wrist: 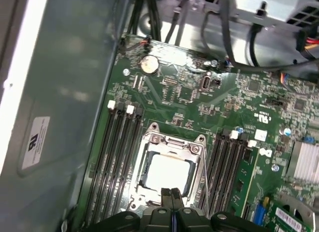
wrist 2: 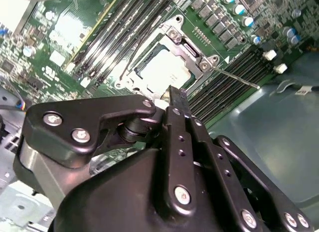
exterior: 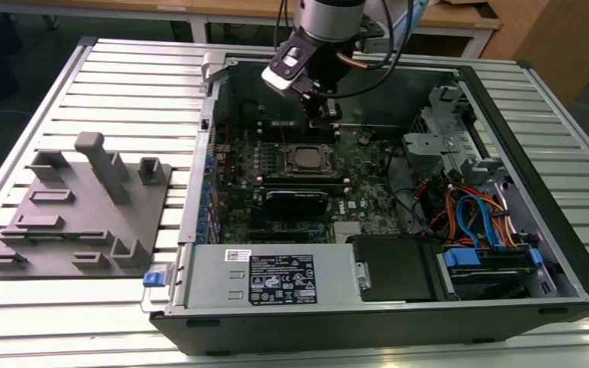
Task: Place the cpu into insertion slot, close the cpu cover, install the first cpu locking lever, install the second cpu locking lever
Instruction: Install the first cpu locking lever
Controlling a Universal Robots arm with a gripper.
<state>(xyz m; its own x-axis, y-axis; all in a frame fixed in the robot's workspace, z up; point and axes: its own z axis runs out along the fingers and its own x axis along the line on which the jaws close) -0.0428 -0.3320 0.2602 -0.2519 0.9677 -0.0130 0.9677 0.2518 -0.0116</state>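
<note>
The pincer (wrist: 172,194) is closed, its tips pressed together with nothing between them, low over the near edge of the chip (wrist: 169,171). The chip lies flat on the green board (wrist: 184,92), framed by the metal cover (wrist: 174,143), which looks folded down over it. In the second wrist view a thin lever (wrist 2: 237,76) juts out from the cover's corner, seemingly unlatched. In the exterior view the chip sits at six o'clock from the pincer, inside the computer case (exterior: 570,253) on the slatted tabletop (exterior: 120,77). Likely risks: the closed tips could slide off that springy wire and let it snap back, or they could scrape the chip's top.
</note>
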